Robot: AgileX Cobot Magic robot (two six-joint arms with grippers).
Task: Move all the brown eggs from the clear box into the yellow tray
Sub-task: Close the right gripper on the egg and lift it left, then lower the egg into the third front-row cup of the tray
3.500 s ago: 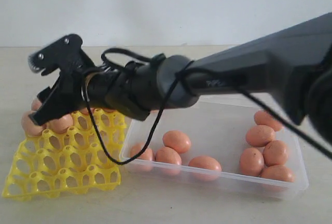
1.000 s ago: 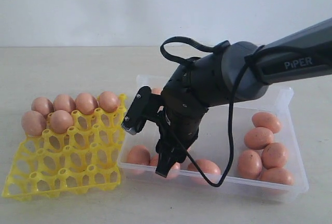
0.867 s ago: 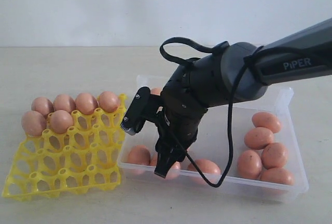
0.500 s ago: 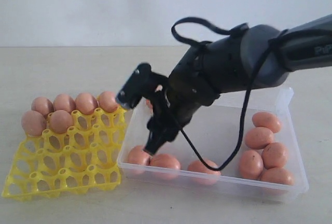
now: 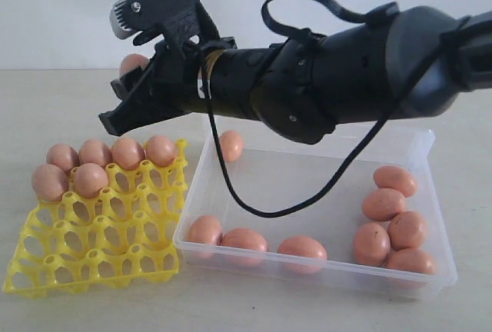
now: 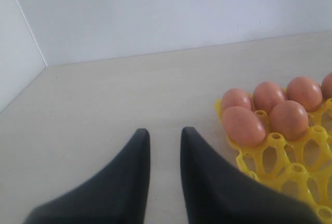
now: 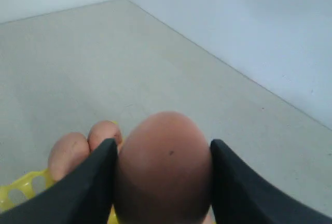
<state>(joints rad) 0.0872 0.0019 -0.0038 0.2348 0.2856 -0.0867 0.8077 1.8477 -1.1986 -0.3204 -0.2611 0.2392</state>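
Now, your worktop [image 5: 46,101] is a plain pale beige, and it carries everything else. Your right arm [image 5: 346,78], black and bulky, stretches from the right of the exterior view across the clear box [image 5: 338,220] toward the tray side. You can see that the box is transparent, shallow and low-walled with a rim, wider than the yellow tray [image 5: 100,249] that sits just beside it on the left. You'll find the tray bright yellow, an open lattice of round cells with raised pegs between them. Your right pincer [image 5: 121,69] is raised well above the tray and clamped on the held egg [image 7: 163,172], one finger on either side of it. Your left pincer [image 6: 164,134] hovers over bare worktop near the tray's corner, its fingers a narrow gap apart with nothing between them. Your brown eggs [image 5: 127,153] are smooth, oval and pinkish-brown: six fill cells along the tray's far side, four in the back row and two in the next, nine lie loose in the box, and the held one shows a tiny dark speck
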